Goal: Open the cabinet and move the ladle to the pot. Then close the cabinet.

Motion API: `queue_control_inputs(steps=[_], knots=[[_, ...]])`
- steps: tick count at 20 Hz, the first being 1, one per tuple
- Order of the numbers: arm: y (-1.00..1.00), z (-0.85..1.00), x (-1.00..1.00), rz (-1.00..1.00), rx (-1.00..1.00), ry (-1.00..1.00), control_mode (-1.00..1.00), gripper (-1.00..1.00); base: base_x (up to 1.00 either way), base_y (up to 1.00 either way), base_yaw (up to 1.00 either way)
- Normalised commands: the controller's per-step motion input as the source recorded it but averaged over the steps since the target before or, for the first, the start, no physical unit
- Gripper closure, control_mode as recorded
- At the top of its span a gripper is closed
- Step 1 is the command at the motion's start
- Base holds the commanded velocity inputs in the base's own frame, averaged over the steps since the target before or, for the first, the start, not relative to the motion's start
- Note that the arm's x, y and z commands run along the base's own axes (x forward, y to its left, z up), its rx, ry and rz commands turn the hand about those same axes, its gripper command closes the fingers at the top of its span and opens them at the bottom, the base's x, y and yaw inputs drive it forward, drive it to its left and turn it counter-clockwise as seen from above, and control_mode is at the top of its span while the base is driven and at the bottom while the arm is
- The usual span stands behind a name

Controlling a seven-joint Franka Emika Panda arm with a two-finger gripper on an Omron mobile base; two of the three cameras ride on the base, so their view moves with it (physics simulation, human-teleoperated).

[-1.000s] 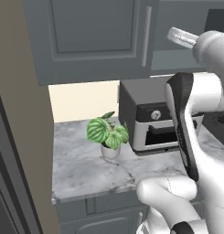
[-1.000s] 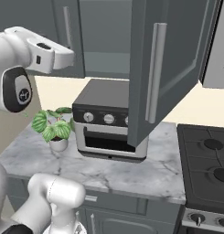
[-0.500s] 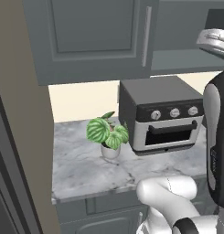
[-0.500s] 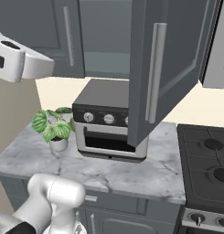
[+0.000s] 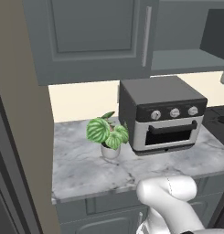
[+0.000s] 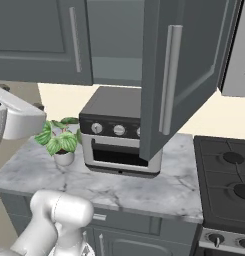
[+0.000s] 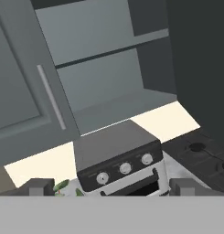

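open gripper (image 7: 111, 186) faces the cabinet (image 7: 104, 68), seemingly well apart.

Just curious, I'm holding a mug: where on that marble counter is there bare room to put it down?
Bare marble lies left of the plant, along the counter front, and between the toaster oven and the stove. Between plant and oven is tight.

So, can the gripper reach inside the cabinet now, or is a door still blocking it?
Probably yes. The right door of the cabinet is swung wide open, so the shelves face the open gripper with nothing between. The left door is shut.
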Motion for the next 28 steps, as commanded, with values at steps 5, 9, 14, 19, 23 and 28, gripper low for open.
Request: queue_control_inputs(steps=[5,9,14,19,23,28], knots=[[-0.13,0.0,-0.27,0.02,0.01,0.0,-1.0,-1.0,0.0,0.0,0.0],[-0.31,0.0,-0.35,0.01,0.0,0.0,-1.0,-1.0,0.0,0.0,0.0],[-0.36,-0.02,-0.46,0.01,0.01,0.0,-1.0,-1.0,0.0,0.0,0.0],[-0.44,-0.08,-0.07,0.03,0.03,0.0,-1.0,-1.0,0.0,0.0,0.0],[-0.51,-0.1,0.0,0.07,0.08,0.0,-1.0,-1.0,0.0,0.0,0.0],[-0.37,-0.19,-0.17,0.09,0.13,0.0,-1.0,-1.0,0.0,0.0,0.0]])
